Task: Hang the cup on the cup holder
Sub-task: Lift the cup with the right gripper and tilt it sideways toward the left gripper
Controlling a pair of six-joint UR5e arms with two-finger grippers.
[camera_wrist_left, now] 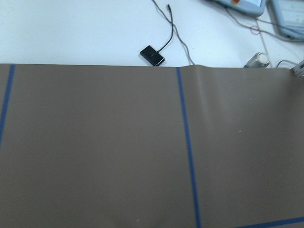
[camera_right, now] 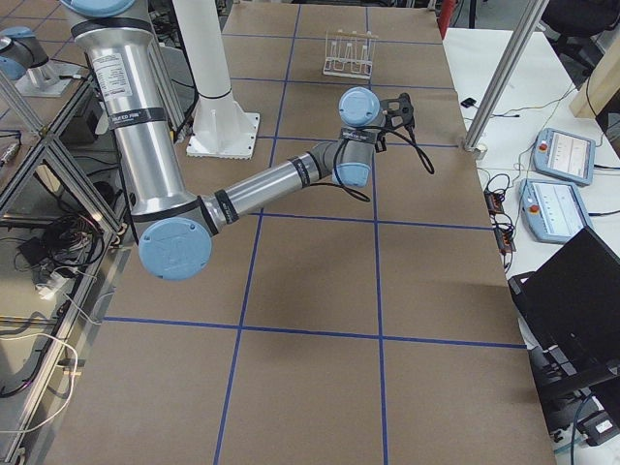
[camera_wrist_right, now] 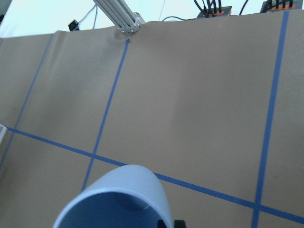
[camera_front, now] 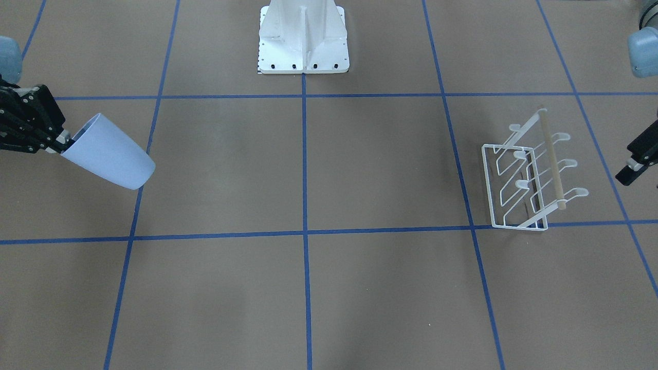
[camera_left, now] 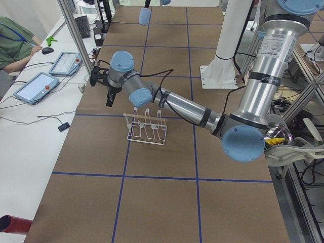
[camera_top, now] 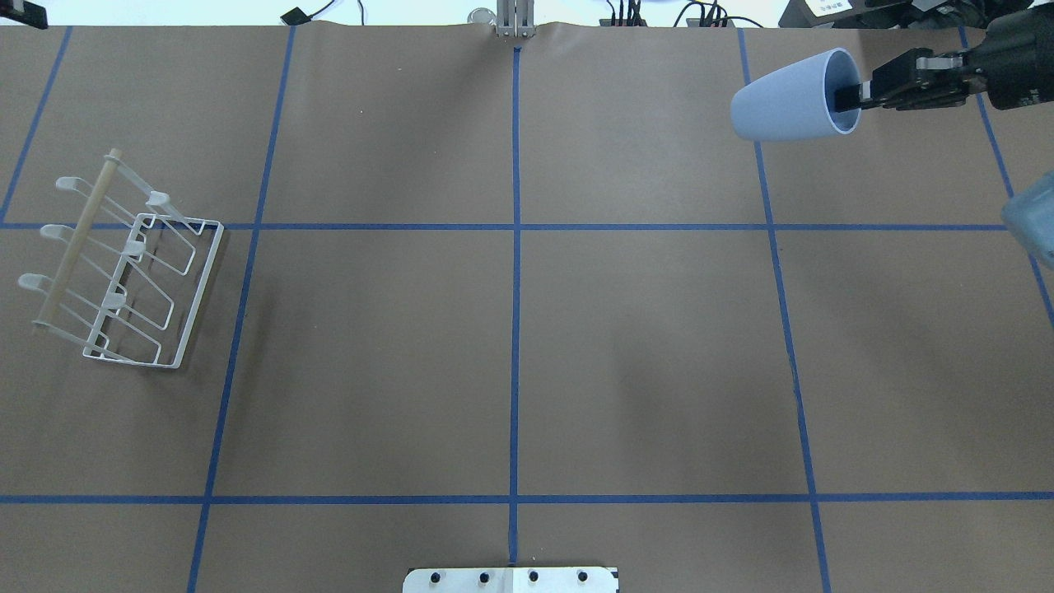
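Observation:
The pale blue cup [camera_top: 790, 105] is held in the air, lying sideways, its mouth toward my right gripper [camera_top: 852, 97]. That gripper is shut on the cup's rim, one finger inside. The pair also shows in the front view, cup [camera_front: 110, 154] and right gripper [camera_front: 67, 143], and the cup's rim fills the bottom of the right wrist view [camera_wrist_right: 118, 199]. The white wire cup holder [camera_top: 132, 272] with its wooden rod [camera_top: 76, 239] stands far across the table at the left. My left gripper [camera_front: 631, 172] hovers just beside the holder [camera_front: 529, 180], cut off by the frame edge, and is wide open.
The white robot base [camera_front: 303, 38] is bolted at the table's near middle. Blue tape lines [camera_top: 515, 226] grid the brown table. Operator tablets [camera_left: 38, 86] and cables lie on the side bench past the table's far edge.

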